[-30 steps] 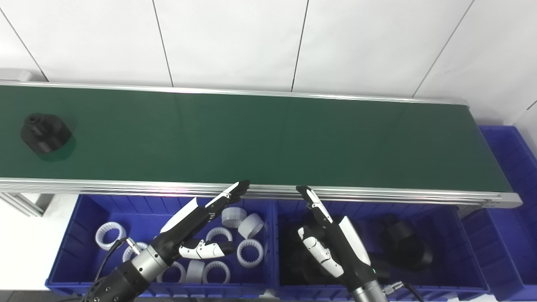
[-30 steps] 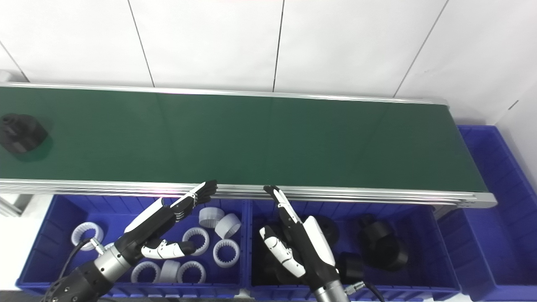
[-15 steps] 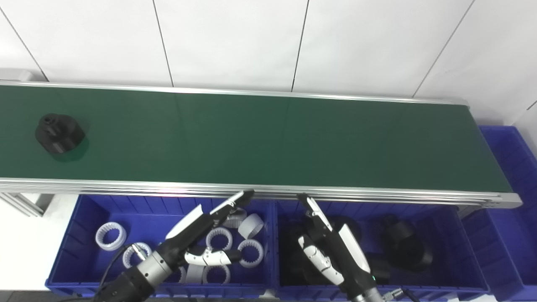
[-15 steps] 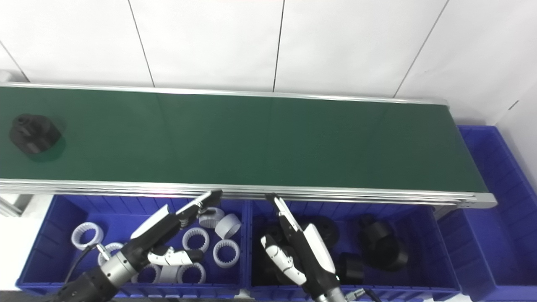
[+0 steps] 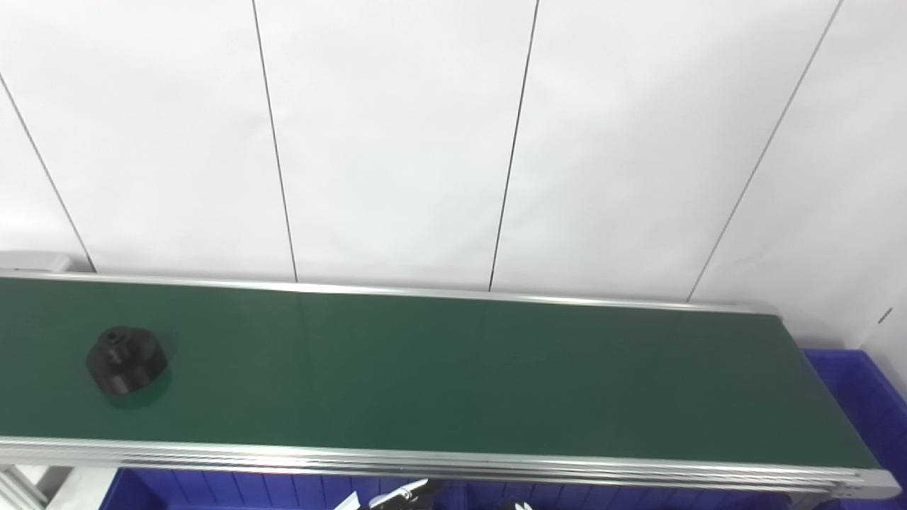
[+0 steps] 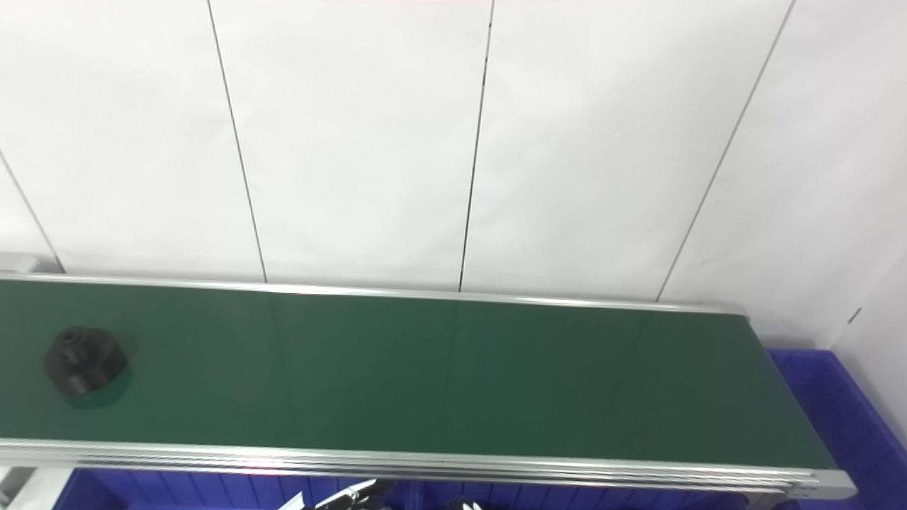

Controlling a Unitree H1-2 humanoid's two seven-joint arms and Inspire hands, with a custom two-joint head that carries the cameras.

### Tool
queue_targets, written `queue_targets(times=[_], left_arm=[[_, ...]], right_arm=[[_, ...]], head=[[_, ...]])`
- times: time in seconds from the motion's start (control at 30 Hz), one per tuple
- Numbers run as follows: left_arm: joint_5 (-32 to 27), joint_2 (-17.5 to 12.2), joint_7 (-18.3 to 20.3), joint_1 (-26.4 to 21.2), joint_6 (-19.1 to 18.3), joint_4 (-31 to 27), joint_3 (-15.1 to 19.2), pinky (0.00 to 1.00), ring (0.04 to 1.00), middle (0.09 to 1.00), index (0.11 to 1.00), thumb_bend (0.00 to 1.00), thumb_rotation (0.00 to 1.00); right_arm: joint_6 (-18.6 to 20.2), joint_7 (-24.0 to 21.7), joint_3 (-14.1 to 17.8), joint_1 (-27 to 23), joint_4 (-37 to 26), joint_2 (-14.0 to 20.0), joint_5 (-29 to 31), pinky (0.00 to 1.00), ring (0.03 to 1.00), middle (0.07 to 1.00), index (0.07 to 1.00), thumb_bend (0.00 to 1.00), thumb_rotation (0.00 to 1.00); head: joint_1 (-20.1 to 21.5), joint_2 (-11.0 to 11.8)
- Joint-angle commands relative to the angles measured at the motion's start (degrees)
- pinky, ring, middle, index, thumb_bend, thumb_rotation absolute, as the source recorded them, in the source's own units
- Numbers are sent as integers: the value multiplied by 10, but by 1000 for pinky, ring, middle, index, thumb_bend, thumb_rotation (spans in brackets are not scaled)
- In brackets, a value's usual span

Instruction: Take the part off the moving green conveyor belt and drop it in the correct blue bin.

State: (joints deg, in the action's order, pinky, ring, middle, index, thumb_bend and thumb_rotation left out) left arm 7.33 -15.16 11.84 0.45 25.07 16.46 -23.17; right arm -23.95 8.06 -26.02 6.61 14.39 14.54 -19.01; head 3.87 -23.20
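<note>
A black round part (image 5: 126, 358) with a raised hub rides on the green conveyor belt (image 5: 460, 382) near its left end; in the right eye view the part (image 6: 85, 358) sits even closer to the left edge. Only the fingertips of my left hand (image 5: 397, 494) show at the picture's bottom edge, below the belt's front rail. A sliver of my right hand (image 5: 514, 505) shows just to the right of it. Both hands are far from the part, and the rest of each is cut off by the frame.
The top edge of the blue bins (image 5: 234, 489) runs under the belt's front rail, their contents out of view. Another blue bin (image 5: 864, 397) stands past the belt's right end. A white panelled wall rises behind the belt.
The camera has tilted up, so the belt and bins sit lower in the picture. The black part has ridden a little to the right. Both hands have sunk toward the bottom edge.
</note>
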Motion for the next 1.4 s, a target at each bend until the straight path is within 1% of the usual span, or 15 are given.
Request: queue_targets(times=[0.0,0.1,0.13,0.17,0.33,0.57,0.73,0.87,1.07,1.1,1.17,1.23,1.27,1.33,1.37], left_arm=[[1,-6,-29,-15,19,-8,-9,793,897,947,918,516,560],[-3,-12,-44,-14,19,-14,-18,800,901,946,919,506,523],[-3,-15,-46,-11,19,-21,-19,800,900,946,921,497,508],[-4,-19,-48,-10,19,-26,-20,802,900,948,923,487,492],[-19,-35,-40,4,19,-49,-20,831,914,954,934,447,484],[-39,-57,-17,21,19,-72,0,871,932,965,939,434,517],[-35,-60,-20,32,19,-84,7,876,936,971,941,433,527],[-30,-59,-27,38,19,-90,7,877,937,970,941,424,513],[-12,-53,-46,46,19,-97,1,864,932,970,942,423,553],[-11,-53,-49,48,19,-97,1,863,932,970,942,425,558],[-10,-53,-53,49,19,-97,1,858,930,970,942,430,554],[-11,-54,-55,51,18,-97,2,858,929,969,942,432,556],[-12,-55,-55,52,19,-98,3,861,929,969,942,430,553],[-14,-56,-55,53,19,-97,5,862,928,967,940,430,549],[-16,-56,-54,54,19,-97,6,866,930,969,941,429,555]], right_arm=[[-30,17,-7,-6,-12,10,12,890,950,983,953,367,878],[-30,12,-11,-1,-26,19,16,893,949,983,955,366,870],[-30,7,-10,2,-36,23,17,895,949,984,956,368,868],[-29,2,-8,4,-43,26,19,897,950,985,957,372,864],[-29,-23,6,16,-79,37,27,913,963,991,963,384,875],[-27,-50,28,27,-97,28,28,921,968,997,969,387,934],[-23,-65,42,32,-110,14,26,929,970,998,969,375,952],[-15,-78,58,35,-138,7,31,914,961,990,966,363,932],[25,-113,88,15,-228,4,46,925,971,988,961,343,934],[44,-118,93,7,-250,-2,45,924,971,987,959,337,929],[72,-128,101,-6,-283,-11,40,895,955,974,942,281,874],[95,-136,106,-24,-309,-21,26,884,948,970,937,270,853],[105,-139,108,-37,-320,-26,17,866,939,965,933,256,819],[115,-144,110,-57,-328,-34,4,849,930,959,929,246,763],[111,-143,114,-69,-325,-36,3,841,925,953,924,283,768]], head=[[6,-9],[17,-22],[24,-34],[24,-34],[25,-53],[24,-63],[23,-67],[23,-67],[23,-72],[21,-73],[20,-75],[22,-77],[23,-78],[24,-80],[24,-80]])
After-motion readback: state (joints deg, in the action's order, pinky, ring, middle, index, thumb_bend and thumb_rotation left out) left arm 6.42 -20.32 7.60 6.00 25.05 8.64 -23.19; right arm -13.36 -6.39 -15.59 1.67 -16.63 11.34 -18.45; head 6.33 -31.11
